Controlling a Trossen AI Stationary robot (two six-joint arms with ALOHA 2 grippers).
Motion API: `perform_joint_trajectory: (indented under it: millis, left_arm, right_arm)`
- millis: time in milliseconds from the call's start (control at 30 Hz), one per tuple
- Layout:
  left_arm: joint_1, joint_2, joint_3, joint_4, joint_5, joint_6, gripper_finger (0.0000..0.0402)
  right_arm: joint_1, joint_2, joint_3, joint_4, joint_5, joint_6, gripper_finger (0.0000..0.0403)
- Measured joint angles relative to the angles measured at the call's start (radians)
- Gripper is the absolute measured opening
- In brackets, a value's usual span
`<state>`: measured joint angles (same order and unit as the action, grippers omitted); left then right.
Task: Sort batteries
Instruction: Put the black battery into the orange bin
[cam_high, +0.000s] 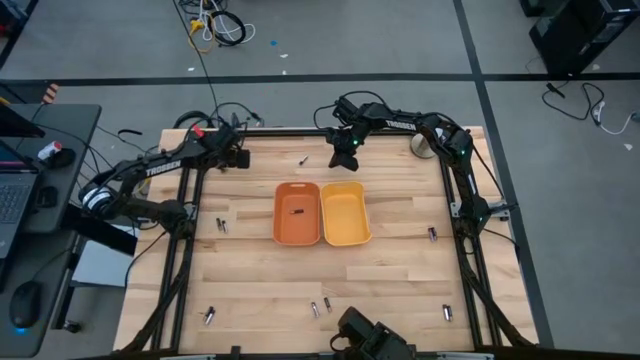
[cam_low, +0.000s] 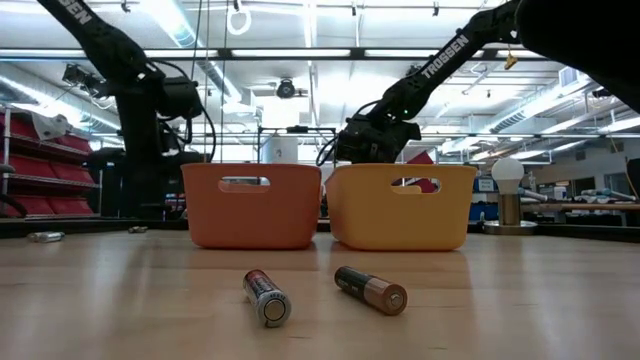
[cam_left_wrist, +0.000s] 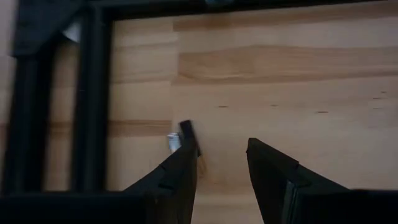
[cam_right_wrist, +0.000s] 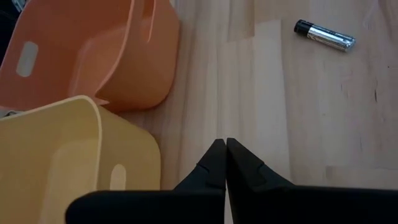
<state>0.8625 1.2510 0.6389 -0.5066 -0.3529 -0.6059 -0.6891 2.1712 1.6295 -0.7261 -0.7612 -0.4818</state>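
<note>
The batteries lie scattered over the wooden surface (cam_high: 400, 290). In the high view one (cam_high: 304, 158) sits in the upper middle of the frame, just above the orange tray (cam_high: 297, 213). Another (cam_high: 296, 212) already rests inside that tray. Others lie at the left edge (cam_high: 222, 226), at the right edge (cam_high: 432, 234), and along the bottom (cam_high: 209, 316) (cam_high: 320, 306) (cam_high: 447, 312). The yellow tray (cam_high: 345, 213) touches the orange one on its right and looks empty, though its floor is hard to read from above.

Each battery is a small, stiff metal cylinder: light, smooth-skinned, and ready to roll. My judgement is that it should be pinched across the middle of its barrel, with the fingers square to its length so it cannot squirt out endwise. It will not crush, so a firm pinch is safe.

The right claw (cam_right_wrist: 224, 163) is shut tight and holds nothing. It hovers in the upper middle of the high view, above the yellow tray and near the silvery, dark-capped battery (cam_right_wrist: 324, 34) that shows at the upper right of its wrist picture.

The left claw (cam_left_wrist: 222, 167) stands partly open and empty at the upper left of the high view, over the surface beside the black frame (cam_left_wrist: 90, 99). A small dark-and-pale object (cam_left_wrist: 181, 138) lies just past one finger; it may be a battery, but I cannot tell.
</note>
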Motion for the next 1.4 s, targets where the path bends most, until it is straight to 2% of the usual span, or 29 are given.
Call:
perform_joint_trajectory:
  millis: [267,400,733,1033,1200,1400]
  left_arm:
    - [0.027,0.074,-0.039,0.078,0.026,-0.007,0.0137]
    - [0.023,0.126,-0.015,0.063,-0.014,-0.024,0.0137]
    - [0.021,0.137,0.003,0.042,-0.02,-0.084,0.0135]
    - [0.021,0.175,0.007,0.023,-0.005,-0.237,0.0105]
    - [0.02,0.253,0.01,0.049,-0.006,-0.265,0.0083]
    - [0.019,0.289,0.012,0.056,-0.017,-0.291,0.0078]
  right_arm:
    - [0.0,0.0,0.0,0.0,0.0,0.0,0.0]
    - [0.0,0.0,0.0,0.0,0.0,0.0,0.0]
    - [0.0,0.0,0.0,-0.001,0.0,-0.007,0.0]
    - [0.0,0.0,0.0,0.0,-0.011,-0.046,0.0]
    - [0.0,0.0,0.0,-0.003,-0.077,-0.084,0.0]
    - [0.0,0.001,0.0,-0.027,-0.081,-0.123,0.0]
